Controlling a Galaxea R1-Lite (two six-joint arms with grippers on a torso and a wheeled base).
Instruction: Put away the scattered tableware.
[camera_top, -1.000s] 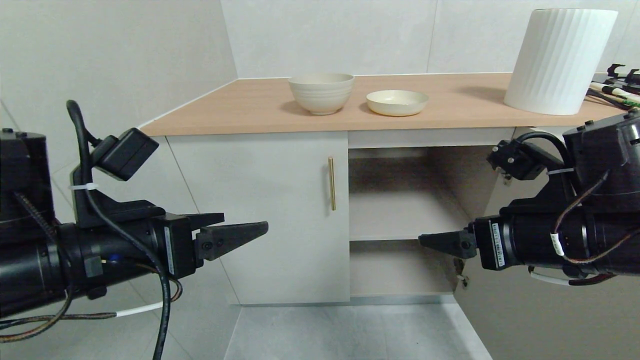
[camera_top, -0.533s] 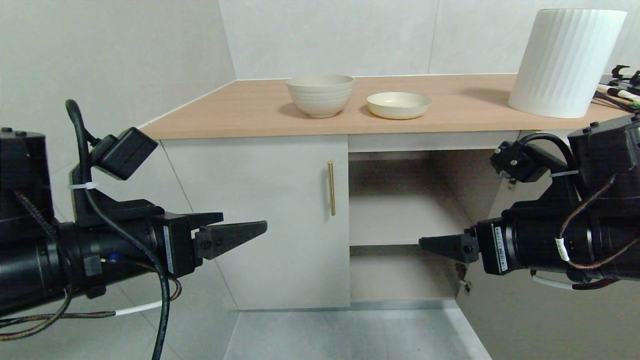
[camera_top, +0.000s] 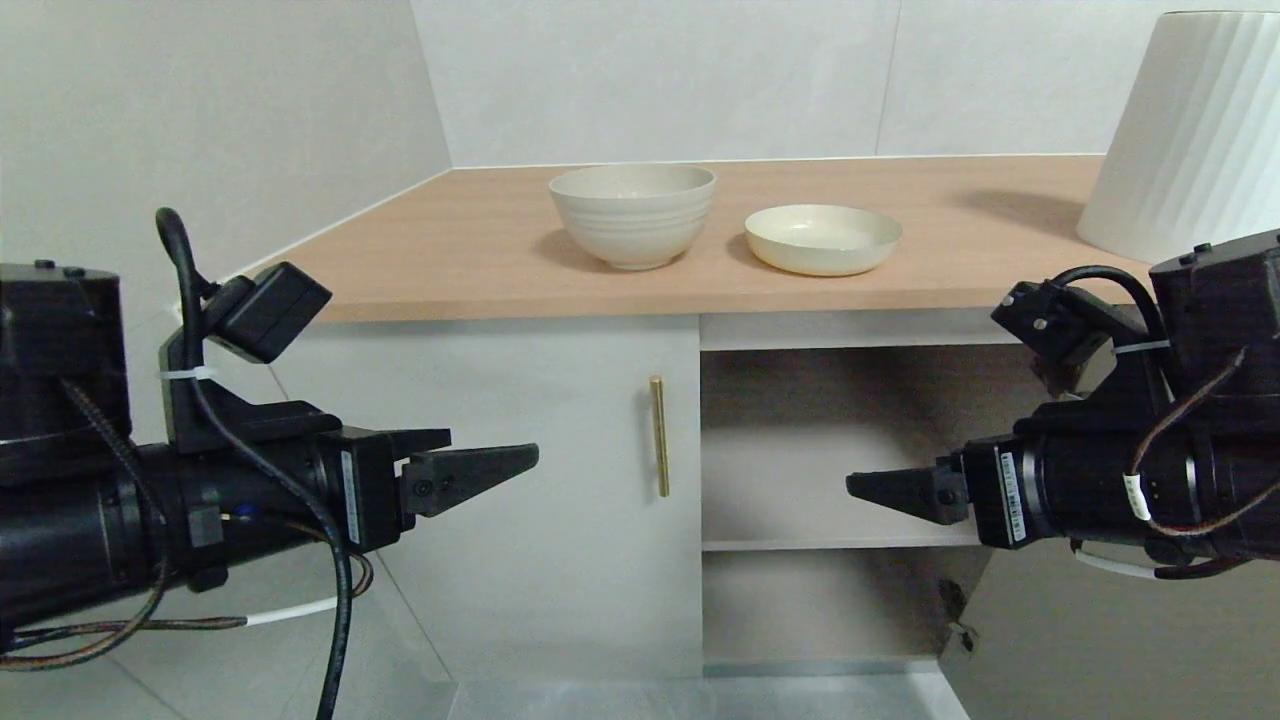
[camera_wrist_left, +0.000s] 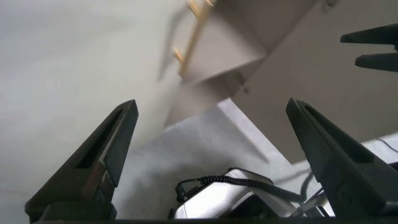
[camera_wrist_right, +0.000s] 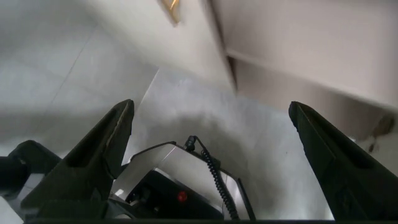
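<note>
A deep cream bowl (camera_top: 632, 213) and a shallow cream dish (camera_top: 823, 238) stand side by side on the wooden countertop (camera_top: 470, 265), the dish to the right. Both grippers hang below counter height, in front of the cabinet and well apart from the tableware. My left gripper (camera_top: 500, 470) (camera_wrist_left: 211, 112) is open with nothing in it, pointing at the closed door (camera_top: 540, 520). My right gripper (camera_top: 880, 492) (camera_wrist_right: 211, 109) is open and empty too, pointing left across the open compartment (camera_top: 820, 450). The left wrist view shows the right gripper's fingertips (camera_wrist_left: 373, 46) farther off.
A tall white ribbed container (camera_top: 1190, 140) stands on the counter at the right. The closed door carries a brass handle (camera_top: 659, 435). The right compartment has a shelf (camera_top: 830, 545), and its door (camera_top: 1100, 650) is swung open to the right. Walls close off the left and back.
The whole head picture has shifted: the camera has moved closer to the cabinet, and the counter looks larger and lower. Both arms keep the same pose, grippers open.
</note>
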